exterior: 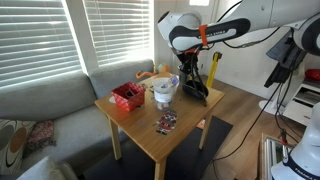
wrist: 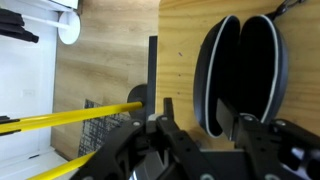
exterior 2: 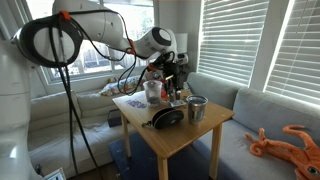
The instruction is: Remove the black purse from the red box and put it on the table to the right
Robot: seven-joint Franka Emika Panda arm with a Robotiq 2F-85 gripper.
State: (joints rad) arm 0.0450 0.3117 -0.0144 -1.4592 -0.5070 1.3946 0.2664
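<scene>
The black purse (exterior: 197,92) lies on the light wooden table (exterior: 150,135) near its right edge. It also shows in the other exterior view (exterior 2: 168,118) and in the wrist view (wrist: 245,70), as a dark oval with a pale rim. The red box (exterior: 127,95) stands at the table's far left corner, apart from the purse, and I see something dark in it. My gripper (exterior: 190,76) hangs just above the purse. In the wrist view its fingers (wrist: 205,118) are spread and hold nothing, with one finger over the purse's edge.
A white bowl-like container (exterior: 165,90) stands mid-table between the box and the purse. A small patterned item (exterior: 166,123) lies near the front edge. A metal cup (exterior 2: 197,108) stands on the table. A grey sofa (exterior: 45,110) borders the table. A yellow rod (wrist: 70,118) crosses the wrist view.
</scene>
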